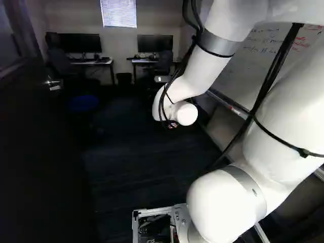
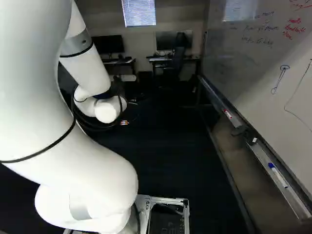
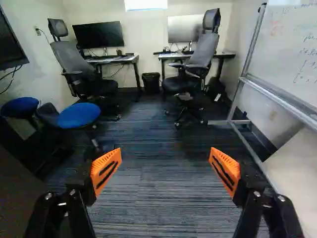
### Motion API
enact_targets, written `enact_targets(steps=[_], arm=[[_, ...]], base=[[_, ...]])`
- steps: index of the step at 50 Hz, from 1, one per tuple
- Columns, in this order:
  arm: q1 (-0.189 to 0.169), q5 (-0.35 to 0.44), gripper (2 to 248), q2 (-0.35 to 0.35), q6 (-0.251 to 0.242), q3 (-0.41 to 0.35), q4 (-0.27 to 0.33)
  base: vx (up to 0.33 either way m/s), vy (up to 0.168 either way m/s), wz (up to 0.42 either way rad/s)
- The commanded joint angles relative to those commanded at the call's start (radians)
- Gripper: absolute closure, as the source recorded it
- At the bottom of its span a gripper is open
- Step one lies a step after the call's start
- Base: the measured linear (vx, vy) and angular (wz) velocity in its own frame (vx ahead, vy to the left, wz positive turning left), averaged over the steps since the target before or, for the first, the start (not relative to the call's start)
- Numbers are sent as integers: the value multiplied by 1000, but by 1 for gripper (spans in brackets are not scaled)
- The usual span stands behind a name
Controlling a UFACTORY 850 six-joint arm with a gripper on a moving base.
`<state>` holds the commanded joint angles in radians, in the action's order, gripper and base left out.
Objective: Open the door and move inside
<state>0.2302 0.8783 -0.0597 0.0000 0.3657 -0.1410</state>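
The dark door [image 1: 35,152] stands swung open along the left of the left base view, its metal lever handle [image 1: 52,83] on the side facing the room. In the right base view my gripper [image 2: 124,122] is mostly hidden by the white wrist, with only a small coloured patch showing low beside it. Seen from the wrist, the gripper [image 3: 165,171] is open, its orange pads wide apart and nothing between them. Carpeted floor [image 3: 163,198] lies ahead. A dark surface, perhaps the door, fills the corner beside one finger; the handle does not show there.
A whiteboard [image 2: 263,63] with a marker tray [image 2: 258,151] runs along the right side, its metal leg [image 3: 247,144] reaching the floor. Blue stools [image 3: 79,115] stand on the other side. Farther ahead are office chairs [image 3: 193,74], desks [image 3: 116,59] with monitors, and a bin [image 3: 151,82].
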Motion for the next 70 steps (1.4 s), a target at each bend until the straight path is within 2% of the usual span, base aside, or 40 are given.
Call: enact_targets(steps=[70], arm=[[0,0,3,0,0,0,0]], base=[[175,5,6]])
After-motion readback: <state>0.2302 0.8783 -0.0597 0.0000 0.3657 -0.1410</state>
